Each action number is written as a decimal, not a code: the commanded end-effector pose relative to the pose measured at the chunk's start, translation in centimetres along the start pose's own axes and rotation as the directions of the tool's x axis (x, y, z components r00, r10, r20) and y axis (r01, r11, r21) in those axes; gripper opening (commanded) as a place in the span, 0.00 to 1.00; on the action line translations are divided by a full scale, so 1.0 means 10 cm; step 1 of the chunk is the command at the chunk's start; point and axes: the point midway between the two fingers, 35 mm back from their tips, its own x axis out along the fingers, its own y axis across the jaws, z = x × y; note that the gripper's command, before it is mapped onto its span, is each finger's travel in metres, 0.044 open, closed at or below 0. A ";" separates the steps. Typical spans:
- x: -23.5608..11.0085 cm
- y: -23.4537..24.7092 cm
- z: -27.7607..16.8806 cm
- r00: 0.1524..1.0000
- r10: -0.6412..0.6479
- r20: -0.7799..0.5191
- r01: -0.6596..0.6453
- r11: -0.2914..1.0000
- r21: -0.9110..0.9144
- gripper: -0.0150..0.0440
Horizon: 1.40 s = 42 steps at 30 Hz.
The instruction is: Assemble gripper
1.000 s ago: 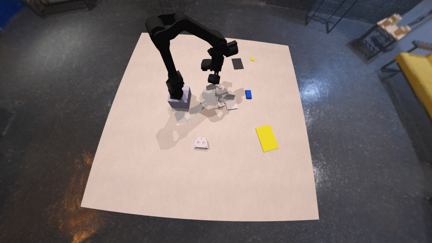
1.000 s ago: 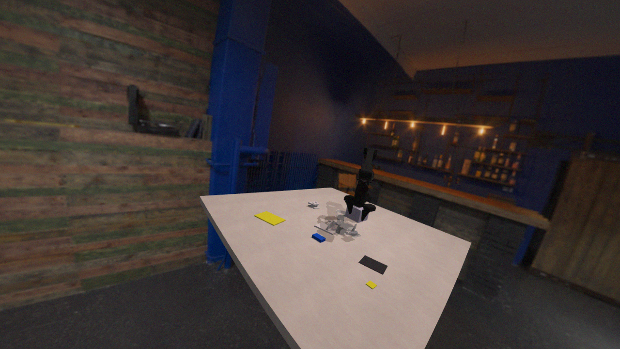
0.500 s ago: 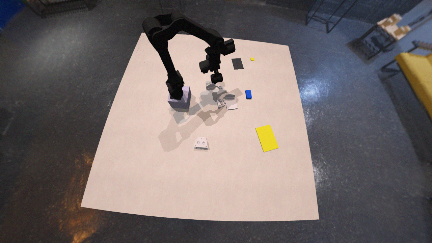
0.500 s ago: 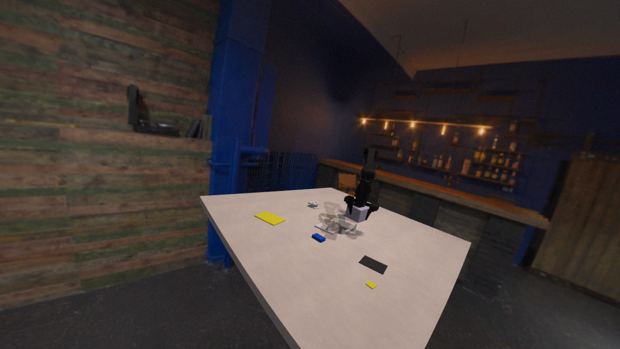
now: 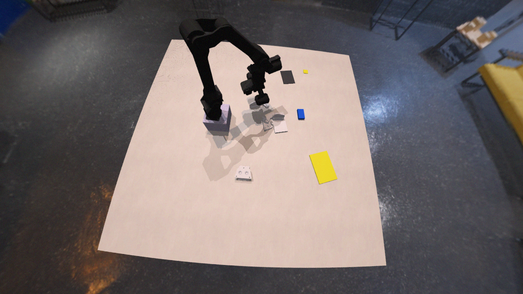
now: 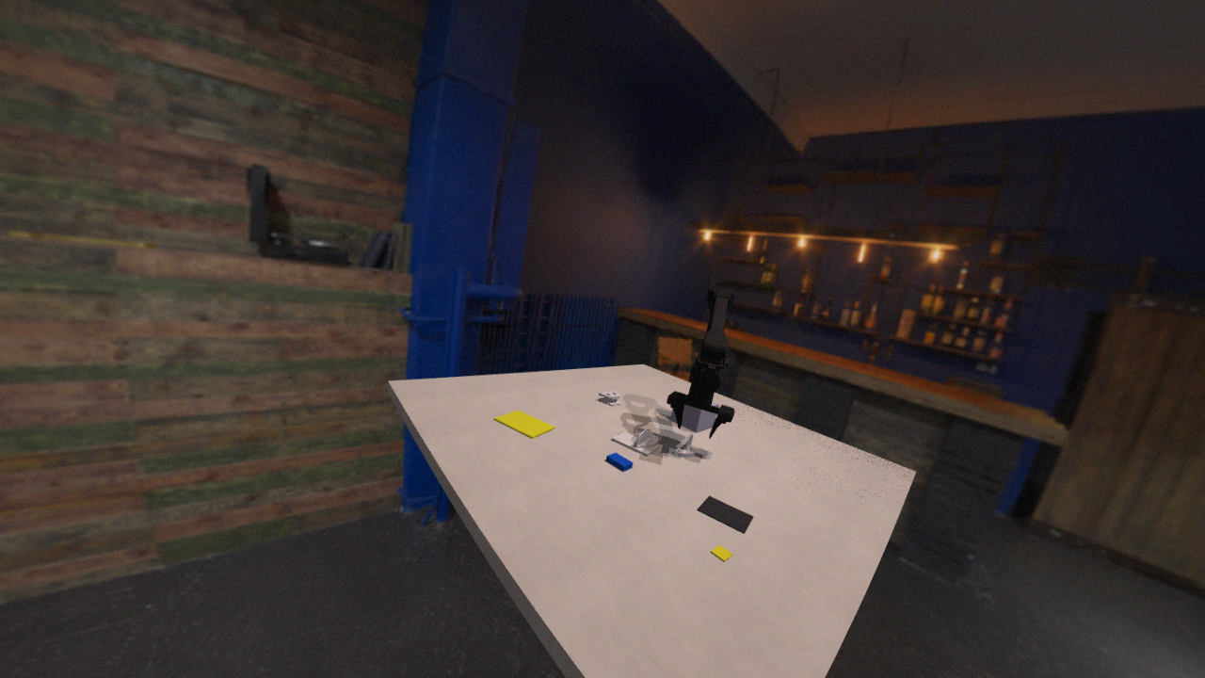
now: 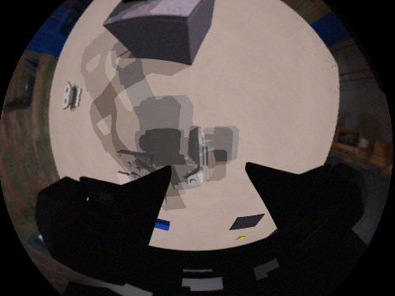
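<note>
My gripper [image 6: 697, 431] [image 7: 210, 168] is open and empty, pointing down above the loose jaw. The pale loose jaw [image 5: 266, 105] [image 7: 200, 158] lies on the table and shows between the fingertips in the wrist view; the arm partly covers it in the top view. The grey gripper base [image 5: 267, 125] [image 7: 133, 159] lies beside it in the arm's shadow. A second jaw [image 5: 278, 116] lies at or on the base; whether it sits on a pin is unclear. The white housing plate [image 5: 243, 172] [image 6: 608, 396] [image 7: 67, 95], with two round holes, lies apart.
A white flat piece [image 5: 280, 128] adjoins the base. A lilac block [image 5: 219, 128] [image 7: 152, 37] stands under the arm's foot. A blue block [image 5: 300, 114], a dark plate [image 5: 287, 76], a large yellow plate [image 5: 323, 167] and a small yellow piece [image 5: 305, 71] lie farther out.
</note>
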 end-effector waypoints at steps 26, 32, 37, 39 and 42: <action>0.42 0.01 -0.01 1.000 0.004 -0.002 -0.004 1.000 -0.006 1.00; 0.51 0.01 0.00 1.000 0.004 -0.002 -0.004 1.000 -0.006 1.00; 0.55 0.01 0.01 1.000 0.004 -0.002 -0.004 1.000 -0.006 1.00; 0.55 0.01 0.01 1.000 0.004 -0.002 -0.004 1.000 -0.006 1.00; 0.55 0.01 0.01 1.000 0.004 -0.002 -0.004 1.000 -0.006 1.00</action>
